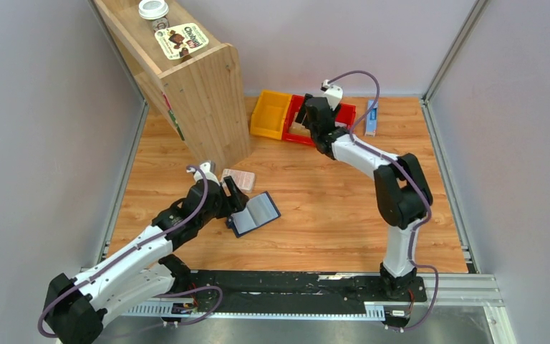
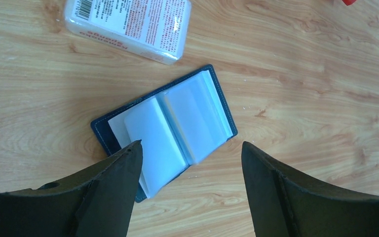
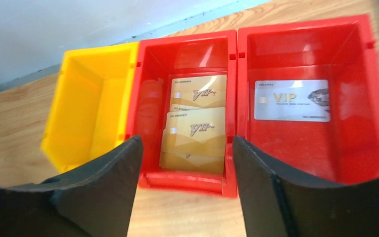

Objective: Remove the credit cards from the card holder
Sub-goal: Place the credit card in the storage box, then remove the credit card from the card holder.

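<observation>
Left claw (image 2: 191, 148): spread wide, nothing grasped. It hangs low over the open card holder (image 2: 187, 113).
Left fingertip (image 2: 128, 158): in the wrist view it overlaps the holder's near corner; I cannot tell whether they touch.
Card holder: lies flat and open on the table (image 1: 329, 208), navy cover down, pale translucent sleeves fanned up. I cannot tell if any sleeve is filled.
Packet (image 2: 128, 24): pink-and-white, just beyond the holder, apart from it.
Right claw (image 3: 186, 143): released, wide, empty. It is poised above the near rim of the middle red bin (image 3: 150, 64).
Gold cards (image 3: 197, 128): overlapping in the middle red bin, at least two, face up.
Silver card (image 3: 292, 100): flat and alone in the right red bin (image 3: 365, 98).
Yellow bin (image 3: 79, 123): touching the middle red bin's other side.
Top view only: left claw (image 1: 233, 197) at the holder (image 1: 256, 213) mid-table; right claw (image 1: 311, 125) far back at the bins; wooden shelf (image 1: 186, 79) back left; blue-and-white box (image 1: 372, 118) right of the bins.
Wrist views only: the cards' faces and the sleeves, which the top view hides or leaves too small to make out.
</observation>
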`<state>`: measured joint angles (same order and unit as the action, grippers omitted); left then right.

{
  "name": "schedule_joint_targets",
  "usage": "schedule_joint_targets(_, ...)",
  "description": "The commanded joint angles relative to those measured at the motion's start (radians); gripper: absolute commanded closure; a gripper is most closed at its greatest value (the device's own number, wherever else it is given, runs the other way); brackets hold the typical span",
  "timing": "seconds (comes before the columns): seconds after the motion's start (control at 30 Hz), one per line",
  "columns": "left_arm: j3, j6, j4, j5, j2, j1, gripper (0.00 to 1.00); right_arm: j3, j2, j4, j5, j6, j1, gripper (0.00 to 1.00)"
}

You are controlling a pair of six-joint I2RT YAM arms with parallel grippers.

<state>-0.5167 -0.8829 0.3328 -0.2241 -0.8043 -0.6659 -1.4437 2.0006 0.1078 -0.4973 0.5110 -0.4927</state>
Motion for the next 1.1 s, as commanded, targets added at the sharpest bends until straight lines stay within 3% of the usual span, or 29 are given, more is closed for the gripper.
schedule_joint_targets(0.0, -0.005, -0.008, -0.103, 0.040, -0.064, 0.005, 0.20, 0.052, -0.215, -0.184, 0.000, -0.089, -0.044, 0.27)
schedule_joint_targets(0.23, -0.016, -0.014, -0.170, 0.063, -0.199, 0.005, 0.22, 0.287, -0.448, -0.272, 0.331, -0.092, -0.105, 0.31)
schedule_joint_targets(0.47, -0.019, -0.047, -0.192, 0.075, -0.329, 0.005, 0.28, 0.408, -0.511, -0.287, 0.614, -0.068, -0.225, 0.48)
schedule_joint_targets(0.77, 0.047, -0.116, -0.141, 0.014, -0.339, 0.005, 0.44, 0.408, -0.372, -0.237, 0.737, -0.071, -0.351, 0.54)
schedule_joint_targets(1.07, 0.092, -0.151, -0.075, -0.004, -0.354, 0.005, 0.48, 0.362, -0.258, -0.250, 0.747, -0.097, -0.383, 0.55)
